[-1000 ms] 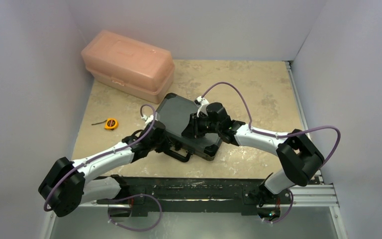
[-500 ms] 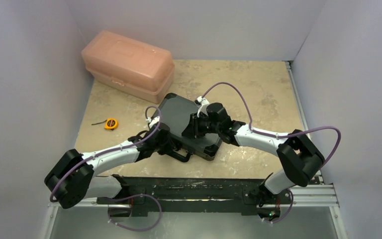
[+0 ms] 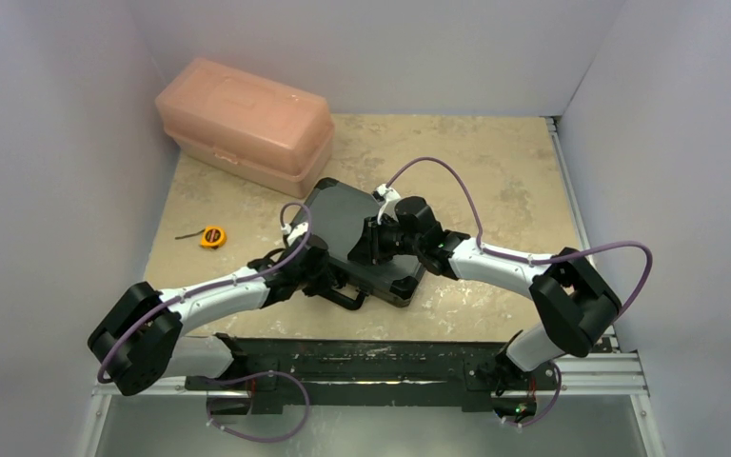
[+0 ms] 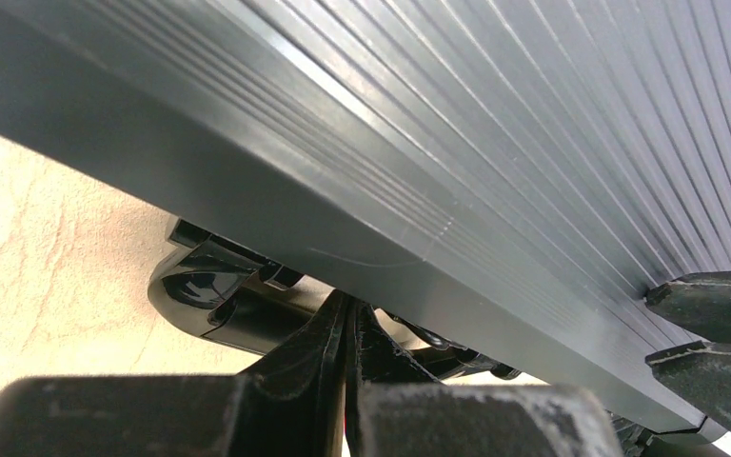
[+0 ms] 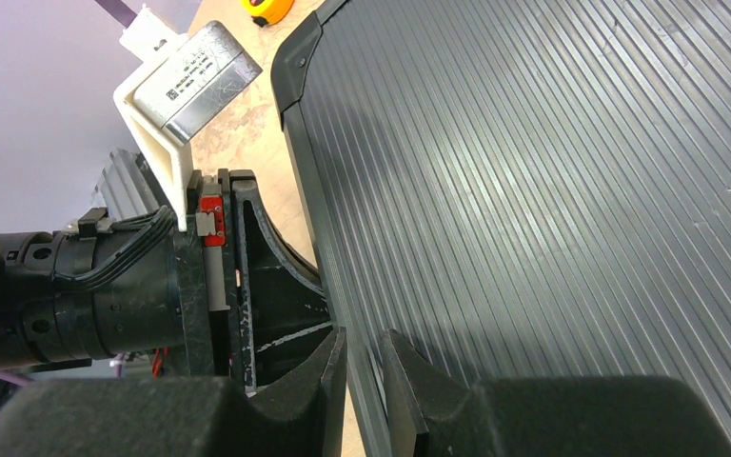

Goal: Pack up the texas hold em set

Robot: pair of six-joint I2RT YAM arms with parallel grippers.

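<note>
Pale lavender walls point(image 3: 57, 143) close in the workspace at 9, 12 and 3 o'clock, standing right at the edges of a beige, mottled stone-look tabletop point(image 3: 495, 171). A dark metal rail point(image 3: 362, 367) runs along its 6 o'clock edge. The widest stretch of bare surface lies from 12 to 3 o'clock. A large translucent pink plastic box point(image 3: 245, 122) sits in the 10 o'clock corner, near both walls there. The small black ribbed briefcase point(image 3: 343, 214) lies flat with its lid down at the centre, turned at an angle, just beside the pink box but apart from it. Its handle point(image 3: 347, 297) points to 6 o'clock. The right gripper point(image 3: 369, 249) reaches in from 4 o'clock, its fingers narrowed onto the briefcase's near rim. The left gripper point(image 3: 331, 278) comes in from 8 o'clock, its fingers pressed together with nothing between them and its tips at the rim beside the handle. A small yellow tape measure point(image 3: 212, 236) lies at 9 o'clock, well apart from the briefcase.
</note>
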